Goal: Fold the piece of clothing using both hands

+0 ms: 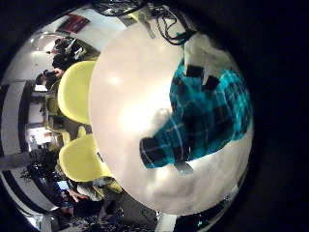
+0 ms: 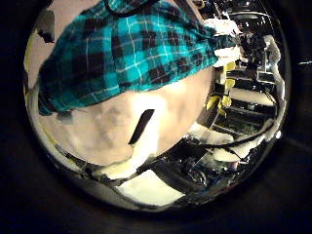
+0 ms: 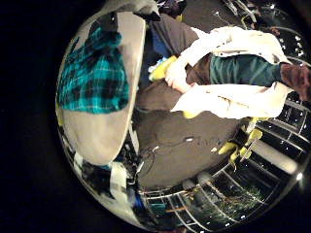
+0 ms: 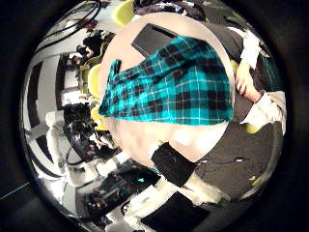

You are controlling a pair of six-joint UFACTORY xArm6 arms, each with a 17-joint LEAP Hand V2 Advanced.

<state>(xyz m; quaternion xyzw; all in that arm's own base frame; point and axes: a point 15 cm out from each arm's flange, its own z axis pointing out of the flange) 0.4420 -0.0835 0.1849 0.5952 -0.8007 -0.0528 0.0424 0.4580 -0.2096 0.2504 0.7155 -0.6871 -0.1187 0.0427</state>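
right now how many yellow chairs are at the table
At least 4, two of them seen in the left little finger side palm view: one yellow chair against the table's edge, a second beside it along the same edge. Others may be hidden.

A round, pale tabletop [image 1: 145,106] stands in a busy room. At least four yellow chairs [image 1: 77,92] sit right beside the tabletop. The floor [image 3: 185,126] beside the tabletop looks brownish.

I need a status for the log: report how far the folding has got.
Done: the teal plaid garment lies on the round white table, bunched rather than neatly folded. In hand: nothing; no hand visibly grips the cloth. Left: whether more folds are needed cannot be told from these palm views.
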